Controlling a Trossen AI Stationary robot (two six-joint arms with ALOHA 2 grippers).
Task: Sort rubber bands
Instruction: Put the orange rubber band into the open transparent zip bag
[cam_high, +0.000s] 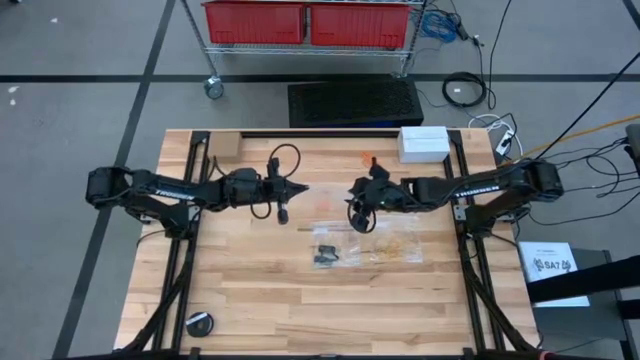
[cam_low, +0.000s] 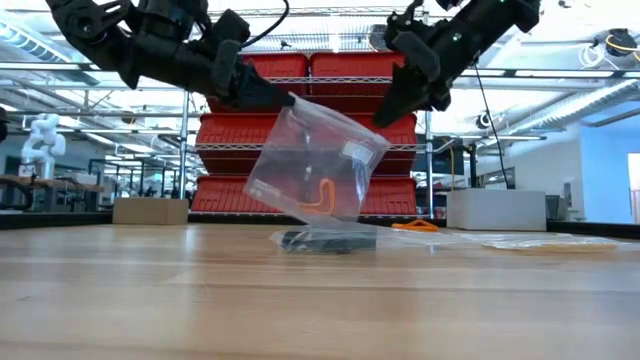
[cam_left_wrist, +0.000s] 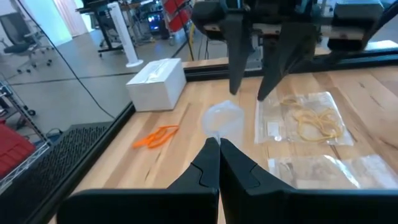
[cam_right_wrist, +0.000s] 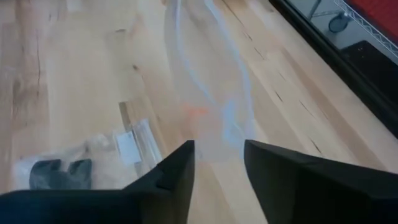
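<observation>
**Bag hanging from one corner**

My left gripper (cam_low: 262, 95) is pinched shut on the clear bag (cam_low: 315, 165), lifted off the table (cam_low: 200, 290). My right gripper (cam_right_wrist: 217, 163) stands parted above the bag's mouth. An orange rubber band (cam_low: 318, 196) sits inside; others (cam_left_wrist: 155, 135) lie loose. If the bag swings or slips, that band could spill out.

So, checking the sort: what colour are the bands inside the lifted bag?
Orange, best seen in the low view: rubber bands in the clear bag.
</observation>
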